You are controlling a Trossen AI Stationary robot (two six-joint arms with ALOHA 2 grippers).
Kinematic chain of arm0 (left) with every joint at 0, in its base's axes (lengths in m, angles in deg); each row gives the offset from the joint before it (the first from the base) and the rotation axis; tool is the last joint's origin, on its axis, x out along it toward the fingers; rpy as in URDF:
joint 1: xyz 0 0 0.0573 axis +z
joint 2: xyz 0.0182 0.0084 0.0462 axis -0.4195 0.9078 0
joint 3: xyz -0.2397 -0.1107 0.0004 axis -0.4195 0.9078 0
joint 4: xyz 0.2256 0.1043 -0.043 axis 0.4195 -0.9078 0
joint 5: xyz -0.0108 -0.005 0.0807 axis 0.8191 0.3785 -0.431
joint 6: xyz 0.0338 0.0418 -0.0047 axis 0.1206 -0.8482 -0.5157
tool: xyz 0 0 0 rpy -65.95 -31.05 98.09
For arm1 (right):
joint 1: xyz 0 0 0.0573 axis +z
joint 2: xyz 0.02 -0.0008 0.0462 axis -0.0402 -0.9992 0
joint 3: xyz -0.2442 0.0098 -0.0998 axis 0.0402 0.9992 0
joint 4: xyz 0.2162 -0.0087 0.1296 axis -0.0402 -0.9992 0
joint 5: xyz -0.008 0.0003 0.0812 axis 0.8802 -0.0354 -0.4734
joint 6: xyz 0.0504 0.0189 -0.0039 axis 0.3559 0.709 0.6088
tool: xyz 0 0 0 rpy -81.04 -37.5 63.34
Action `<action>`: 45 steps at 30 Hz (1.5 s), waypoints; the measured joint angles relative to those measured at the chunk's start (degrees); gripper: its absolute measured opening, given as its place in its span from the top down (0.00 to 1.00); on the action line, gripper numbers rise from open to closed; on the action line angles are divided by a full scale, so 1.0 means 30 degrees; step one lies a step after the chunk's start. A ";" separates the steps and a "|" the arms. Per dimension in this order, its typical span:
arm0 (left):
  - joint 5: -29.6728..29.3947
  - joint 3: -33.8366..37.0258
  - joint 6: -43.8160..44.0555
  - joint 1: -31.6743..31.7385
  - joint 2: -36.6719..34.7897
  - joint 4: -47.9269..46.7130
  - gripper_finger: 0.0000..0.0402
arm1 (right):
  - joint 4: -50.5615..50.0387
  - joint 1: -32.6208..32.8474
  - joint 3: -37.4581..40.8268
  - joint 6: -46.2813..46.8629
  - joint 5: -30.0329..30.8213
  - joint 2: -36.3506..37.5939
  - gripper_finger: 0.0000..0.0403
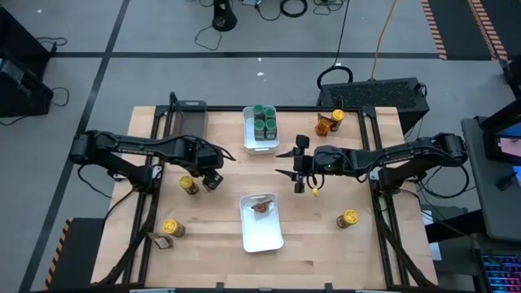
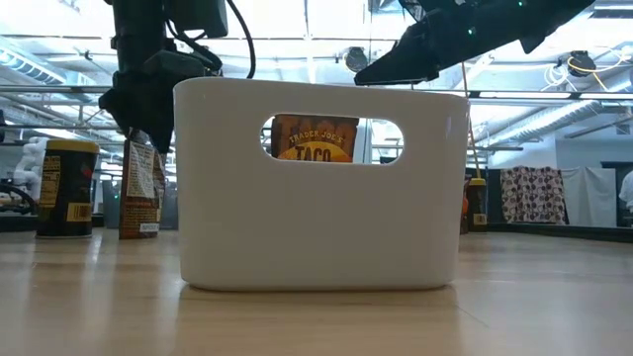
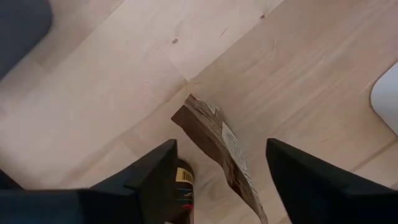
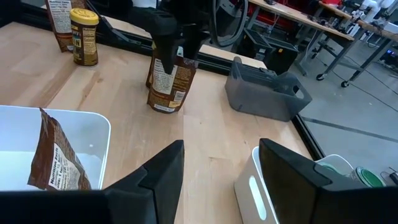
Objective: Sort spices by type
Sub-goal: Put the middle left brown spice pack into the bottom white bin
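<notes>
My left gripper (image 1: pixel 214 177) is open, pointing down over a brown-orange packet (image 3: pixel 214 146) that stands upright on its bottom edge on the table. Its fingers stand on either side of the packet's top (image 4: pixel 174 62). A yellow-lidded jar (image 1: pixel 189 185) stands right beside the packet. My right gripper (image 1: pixel 281 163) is open and touches nothing, hovering between the two white bins. Green-lidded jars (image 1: pixel 264 122) fill the far bin (image 1: pixel 247 138). One packet (image 4: pixel 56 155) leans inside the near bin (image 1: pixel 262 238). Other yellow-lidded jars (image 1: pixel 171 228) (image 1: pixel 348 218) (image 1: pixel 338 118) and packets (image 1: pixel 325 125) (image 1: pixel 163 242) stand scattered.
A dark grey tray (image 1: pixel 186 114) sits at the table's far left corner. The near bin (image 2: pixel 316 227) fills the low view, with the packet (image 2: pixel 315 138) showing through its handle hole. Bare wood lies between the two bins and along the near edge.
</notes>
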 joint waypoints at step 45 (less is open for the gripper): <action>0.0938 -0.8173 -0.7048 -0.3205 -0.0015 0.0971 1.00 | -0.0015 0.0000 0.0000 0.0000 0.0007 0.0000 0.53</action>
